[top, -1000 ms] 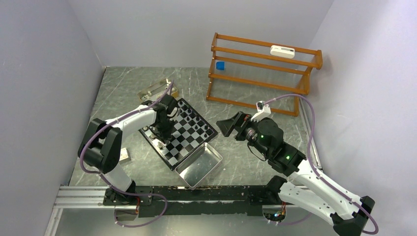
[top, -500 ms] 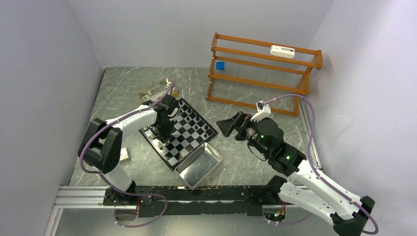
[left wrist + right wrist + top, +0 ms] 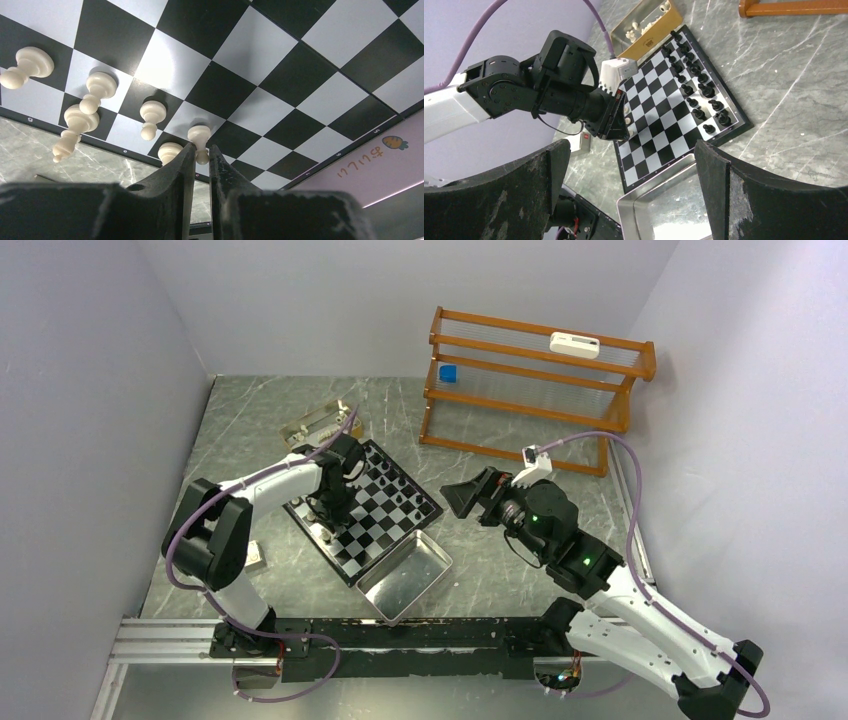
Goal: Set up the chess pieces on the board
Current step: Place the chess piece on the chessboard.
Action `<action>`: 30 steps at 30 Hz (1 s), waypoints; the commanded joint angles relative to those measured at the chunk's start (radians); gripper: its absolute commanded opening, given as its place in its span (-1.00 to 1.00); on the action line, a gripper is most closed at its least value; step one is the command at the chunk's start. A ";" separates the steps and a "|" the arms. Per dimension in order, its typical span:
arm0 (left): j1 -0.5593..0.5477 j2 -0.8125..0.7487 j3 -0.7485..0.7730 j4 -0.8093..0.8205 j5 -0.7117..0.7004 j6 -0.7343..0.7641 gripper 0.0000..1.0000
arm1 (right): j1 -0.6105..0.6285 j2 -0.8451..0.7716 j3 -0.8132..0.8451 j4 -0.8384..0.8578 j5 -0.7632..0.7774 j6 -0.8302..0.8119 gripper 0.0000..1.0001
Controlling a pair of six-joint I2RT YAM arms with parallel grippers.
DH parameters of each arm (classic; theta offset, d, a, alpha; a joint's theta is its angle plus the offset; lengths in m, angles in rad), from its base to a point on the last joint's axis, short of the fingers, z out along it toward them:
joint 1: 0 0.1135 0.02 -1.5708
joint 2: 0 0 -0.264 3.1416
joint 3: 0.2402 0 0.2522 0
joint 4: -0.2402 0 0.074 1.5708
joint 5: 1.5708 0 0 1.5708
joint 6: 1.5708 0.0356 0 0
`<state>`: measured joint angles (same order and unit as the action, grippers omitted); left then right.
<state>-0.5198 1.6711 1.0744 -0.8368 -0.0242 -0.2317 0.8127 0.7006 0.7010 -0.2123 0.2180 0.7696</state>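
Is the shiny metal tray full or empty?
Empty. In the top view the metal tray shows only its bare shiny bottom, with nothing inside.

Grey marble-look table (image 3: 500, 570). Directly on it: checkered board (image 3: 375, 535) left of centre, metal tray (image 3: 402, 580) just beside its near edge, gold box (image 3: 320, 423) just beyond its far-left side, wooden rack (image 3: 528, 408) far right, small switch box (image 3: 255, 556) near left.

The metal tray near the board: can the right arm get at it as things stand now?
Probably yes. The right pincer hangs open close to the metal tray, with only bare table between them. The left pincer is down on the board, clear of the tray.
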 commanded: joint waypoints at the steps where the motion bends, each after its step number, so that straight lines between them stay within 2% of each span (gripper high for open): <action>1: -0.009 0.004 0.038 -0.016 -0.023 0.002 -0.54 | 0.002 -0.018 -0.007 0.004 0.023 -0.005 1.00; 8: -0.012 -0.002 0.038 -0.019 -0.030 -0.001 -0.48 | 0.002 -0.018 -0.009 0.007 0.019 -0.005 1.00; 14: -0.013 -0.014 0.043 -0.021 -0.045 -0.001 -0.61 | 0.002 -0.023 -0.013 0.008 0.019 -0.001 1.00; 23: -0.013 -0.016 0.043 -0.013 -0.060 -0.002 -0.62 | 0.001 -0.023 -0.018 0.016 0.011 0.002 1.00; 30: -0.016 -0.013 0.044 -0.012 -0.046 0.000 -0.55 | 0.002 -0.020 -0.021 0.021 0.007 0.003 1.00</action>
<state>-0.5259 1.6711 1.0859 -0.8413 -0.0643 -0.2321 0.8127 0.6907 0.6926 -0.2115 0.2161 0.7700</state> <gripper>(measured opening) 0.204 0.997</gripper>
